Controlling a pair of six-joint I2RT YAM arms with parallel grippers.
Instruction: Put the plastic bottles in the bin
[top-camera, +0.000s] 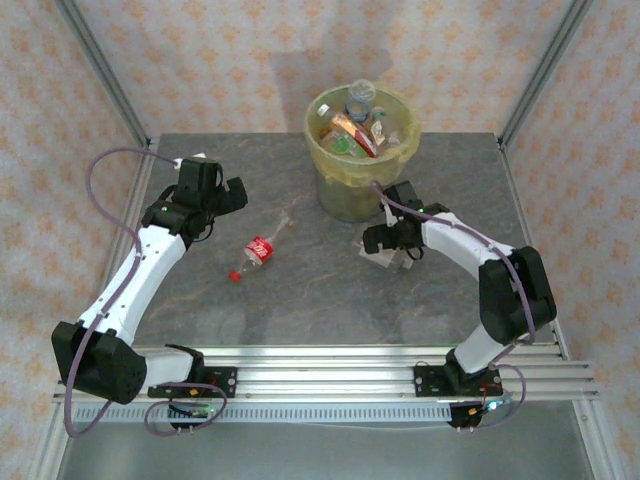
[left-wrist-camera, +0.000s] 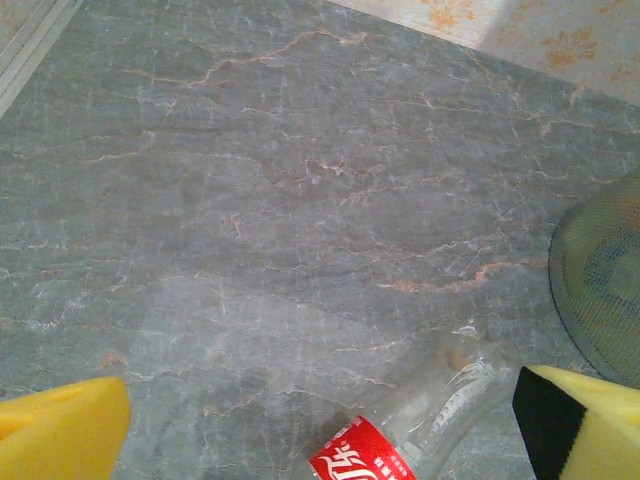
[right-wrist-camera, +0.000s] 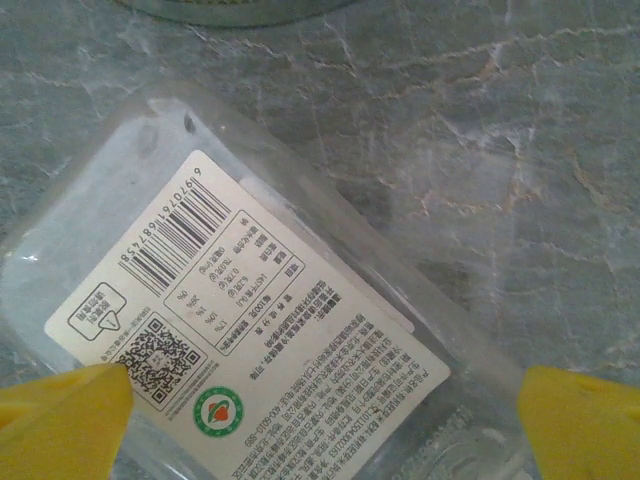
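Observation:
A clear plastic bottle with a red label (top-camera: 258, 250) lies on the table, its red cap toward the near left. In the left wrist view its clear end and label (left-wrist-camera: 400, 440) lie between my yellow pads. My left gripper (top-camera: 234, 196) (left-wrist-camera: 320, 440) is open above and behind it. A flat clear bottle with a white printed label (right-wrist-camera: 250, 320) (top-camera: 380, 262) lies in front of the bin (top-camera: 360, 150). My right gripper (top-camera: 393, 250) (right-wrist-camera: 320, 430) hangs open over it, one pad on each side. Several bottles (top-camera: 358, 128) sit in the bin.
The bin's mesh wall (left-wrist-camera: 600, 290) shows at the right edge of the left wrist view, and its base (right-wrist-camera: 230, 8) at the top of the right wrist view. Metal frame posts (top-camera: 110, 80) stand at the table's back corners. An aluminium rail (top-camera: 330, 375) runs along the near edge.

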